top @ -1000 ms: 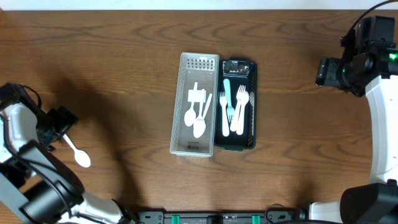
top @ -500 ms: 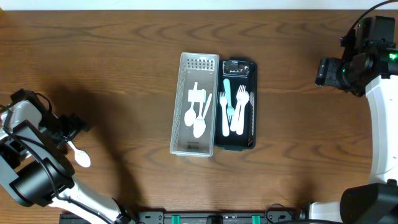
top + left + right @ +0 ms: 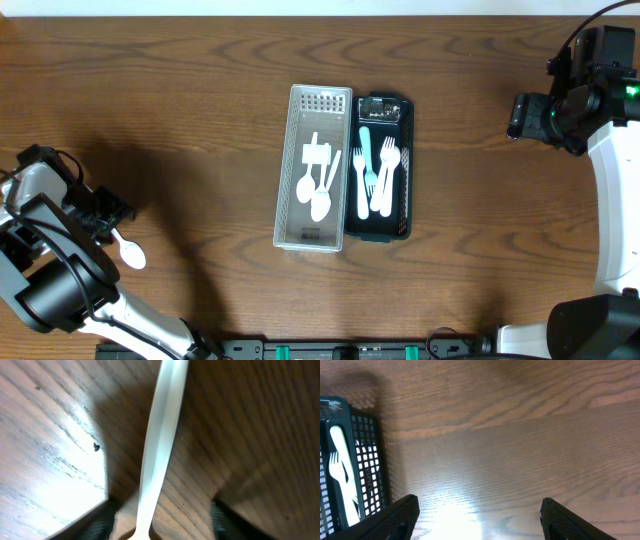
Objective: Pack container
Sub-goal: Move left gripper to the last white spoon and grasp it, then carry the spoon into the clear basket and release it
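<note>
Left wrist shows the spoon handle [image 3: 161, 445] lying between closing left fingers [image 3: 227, 522].

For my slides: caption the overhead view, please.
Left pincer at a loose white spoon; white basket of spoons beside black basket of forks.

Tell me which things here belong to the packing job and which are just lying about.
Belongs to the job:
loose white spoon, with the left claw closing astride its handle
white bin holding spoons
black bin holding forks

Lying about:
no stray items that I can see
right claw, open and idle over the table, away from both bins
</note>
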Robot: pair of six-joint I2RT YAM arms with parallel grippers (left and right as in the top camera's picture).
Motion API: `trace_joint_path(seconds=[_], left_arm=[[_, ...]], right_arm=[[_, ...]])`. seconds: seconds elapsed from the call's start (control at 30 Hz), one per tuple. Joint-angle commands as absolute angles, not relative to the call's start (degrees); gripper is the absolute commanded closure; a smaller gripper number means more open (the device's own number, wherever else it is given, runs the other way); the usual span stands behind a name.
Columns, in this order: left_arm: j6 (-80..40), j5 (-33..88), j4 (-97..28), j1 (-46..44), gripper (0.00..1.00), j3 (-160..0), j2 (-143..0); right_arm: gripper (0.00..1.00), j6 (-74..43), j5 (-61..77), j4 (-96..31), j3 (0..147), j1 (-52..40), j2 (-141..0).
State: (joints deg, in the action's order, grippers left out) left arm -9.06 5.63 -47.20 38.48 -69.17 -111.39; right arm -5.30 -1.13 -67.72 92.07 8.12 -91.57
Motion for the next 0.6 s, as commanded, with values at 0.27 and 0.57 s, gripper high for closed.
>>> trace_joint_path(seconds=[0.27, 0.57], left_arm=[[-8.6, 6.9, -47.7, 38.5, 0.73, -67.5, -112.7], [-8.6, 6.9, -47.4, 38.5, 0.91, -67.5, -112.7]], right_arm=[[0.19, -4.2, -1.5, -67.7, 91.7, 8.0, -91.9], [0.19, -4.2, -1.5, -67.7, 91.7, 8.0, -91.9]])
